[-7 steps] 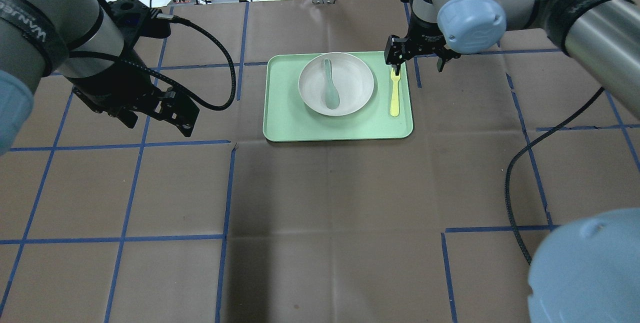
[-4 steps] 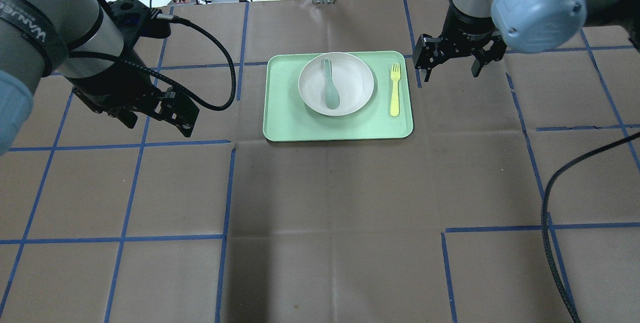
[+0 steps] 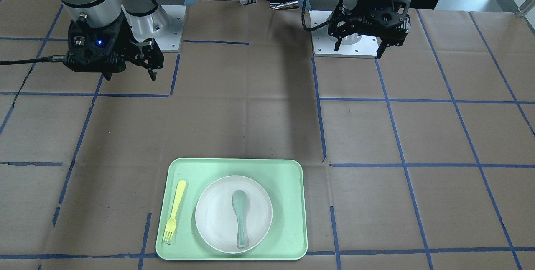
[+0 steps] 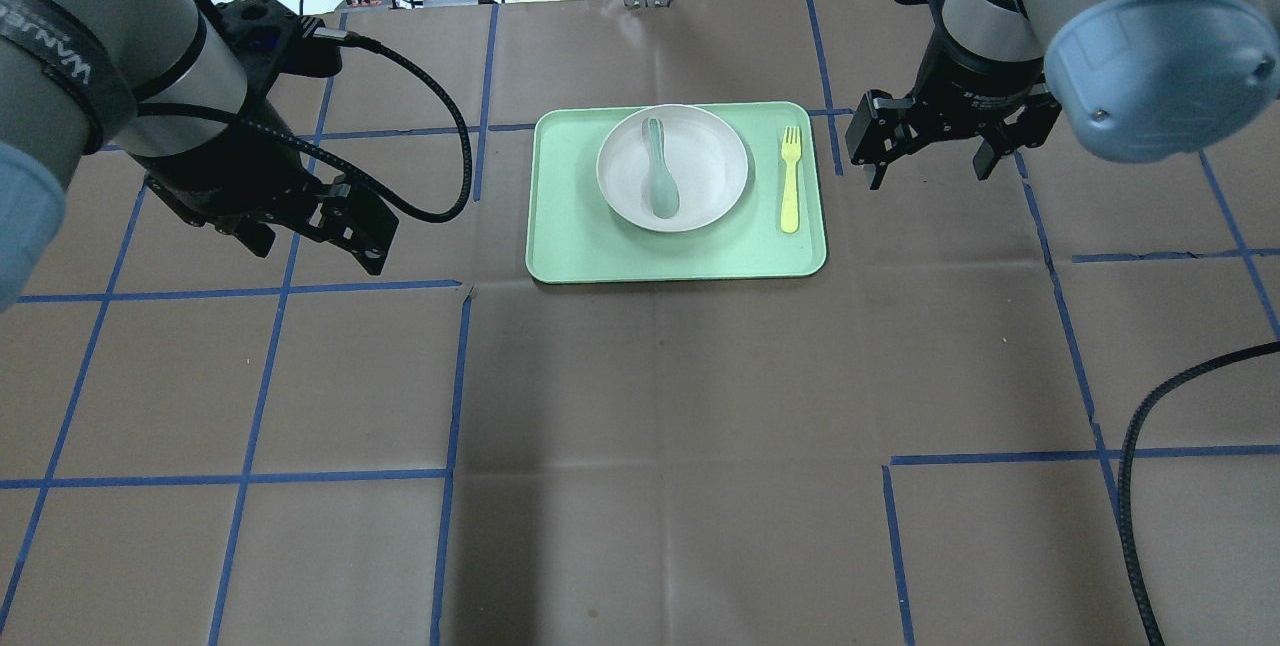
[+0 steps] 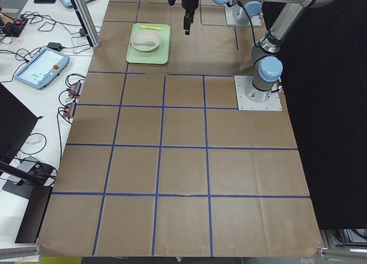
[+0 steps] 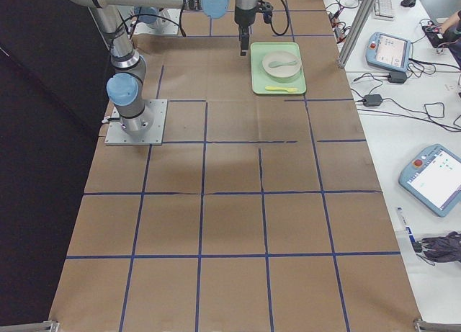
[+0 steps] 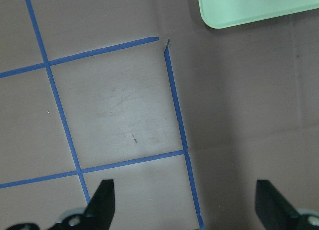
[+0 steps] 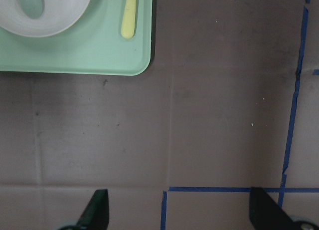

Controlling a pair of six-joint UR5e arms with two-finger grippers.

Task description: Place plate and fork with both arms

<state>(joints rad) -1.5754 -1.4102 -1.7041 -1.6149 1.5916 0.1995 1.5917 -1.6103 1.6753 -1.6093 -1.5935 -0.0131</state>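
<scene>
White lettering on the black band around the left arm (image 4: pixel 120 36) begins "WAN"; the rest curves out of sight and cannot be read for certain, and the small white print on the right gripper's body is too fine to make out. The rectangular mint-green plastic tray (image 4: pixel 600 251) lies on the brown paper-covered table with a blue tape grid (image 4: pixel 660 426), on the side away from the robot, with a strip of paper between its far long edge and the table's border. The round off-white plastic plate (image 4: pixel 712 161) sits inside the tray close to that far rim, and the grey-green plastic spoon (image 4: pixel 660 181) lies in it with its bowl toward the robot. The slim pale-yellow plastic fork (image 4: pixel 790 181) lies flat in the lane between the plate and the tray's right rim, parallel to that rim, tines pointing away from the robot, touching neither plate nor rim. The right gripper (image 4: pixel 928 176) hangs over paper just beyond the tray's right edge, fingers spread wide and holding nothing. The left gripper (image 4: pixel 318 254) hangs well apart from the tray's left edge, also spread and holding nothing. A broad stretch of paper runs from the tray's near edge toward the robot
</scene>
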